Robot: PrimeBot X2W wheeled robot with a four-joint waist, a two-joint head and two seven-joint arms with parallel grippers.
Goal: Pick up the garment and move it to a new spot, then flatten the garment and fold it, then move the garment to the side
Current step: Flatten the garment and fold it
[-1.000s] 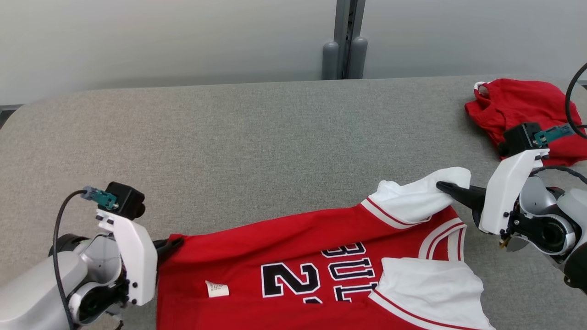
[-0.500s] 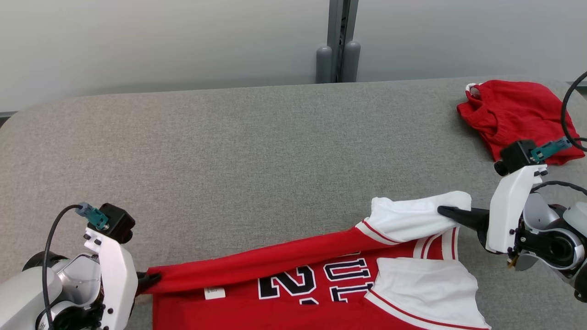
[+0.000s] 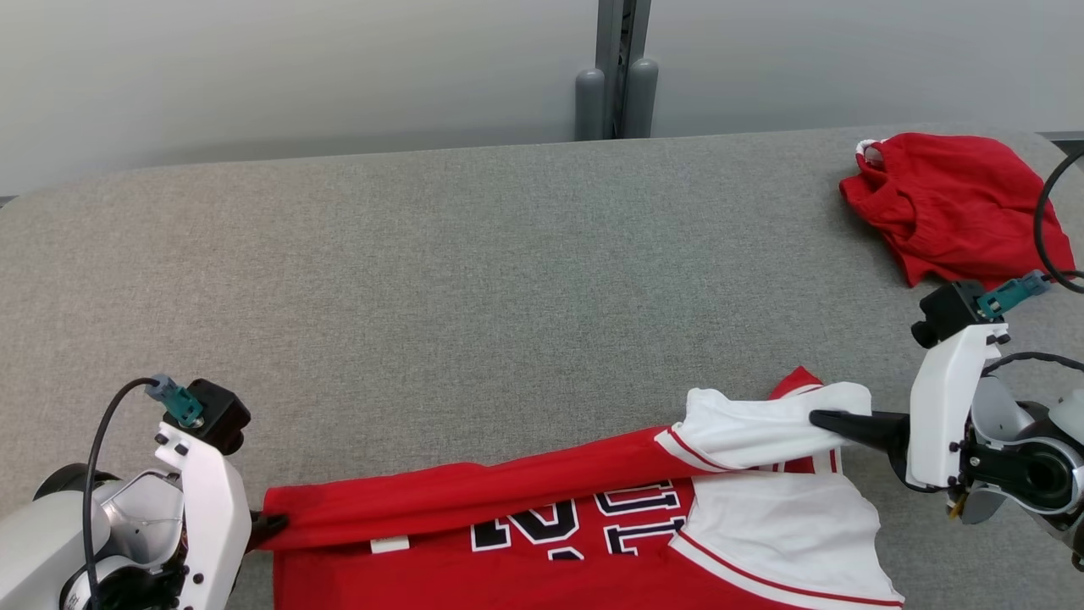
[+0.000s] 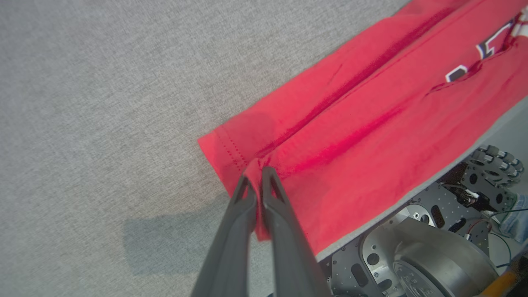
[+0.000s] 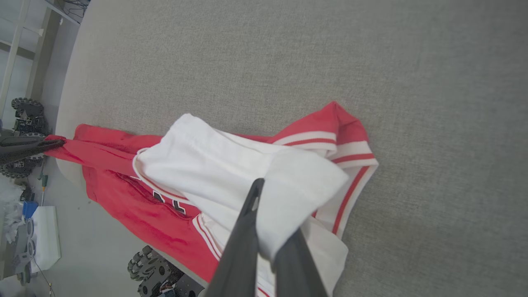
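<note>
- Head view, garment point(image 3: 525, 508): red jersey with white sleeves and dark, white-edged lettering point(image 3: 584, 525). It lies along the near edge of the grey counter point(image 3: 474, 280), and its lower part runs out of frame. The far long edge is raised into a taut red band stretched between the two hands. A small white label point(image 3: 388, 544) sits just below that band.
- Head view, left hand point(image 3: 273, 525): lower left, fingers pressed together on the red hem corner point(image 3: 292, 518) of the garment.
- Head view, right hand point(image 3: 815, 417): lower right, fingers pointing left, clamped on the bunched white sleeve point(image 3: 762, 428). A second white sleeve point(image 3: 779, 529) lies flat just below it.
- Head view, other items: a crumpled second red garment point(image 3: 948, 207) lies at the far right of the counter, well apart from the jersey. A grey post point(image 3: 616, 76) stands behind the far edge.
- Left wrist view: the two dark fingers meet with a pinch of hem cloth between them. The red fabric runs up and to the right in long creases and stops just short of the counter edge. The robot's wheeled base point(image 4: 486, 173) is below.
- Right wrist view: the fingers are closed on a fold of the white sleeve, which is lifted off the counter. The striped red-and-white trim point(image 5: 350, 165) rests on the grey surface beside it. The left hand's dark fingers hold the red corner at the frame's left edge.
</note>
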